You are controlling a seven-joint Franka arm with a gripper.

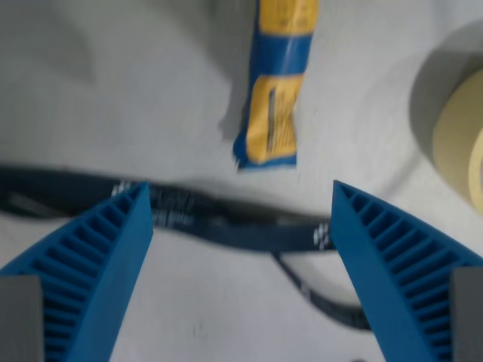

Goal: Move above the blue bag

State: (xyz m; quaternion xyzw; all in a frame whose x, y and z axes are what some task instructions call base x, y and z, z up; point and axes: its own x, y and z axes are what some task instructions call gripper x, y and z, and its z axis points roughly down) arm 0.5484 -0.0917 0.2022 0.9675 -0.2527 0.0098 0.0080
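Note:
The blue bag (275, 83), blue with yellow panels, lies lengthwise on the pale surface in the upper middle of the wrist view, its top cut off by the frame edge. My gripper (240, 190) stands open, nothing between its two ribbed blue fingers (98, 256). The bag's lower end sits just beyond the gap between the fingertips, slightly toward the wrist view's right of centre.
A dark blue strap (226, 226) runs across the surface between the fingers and curls down to the lower right. A cream-coloured roll of tape (456, 139) sits at the wrist view's right edge, casting a shadow.

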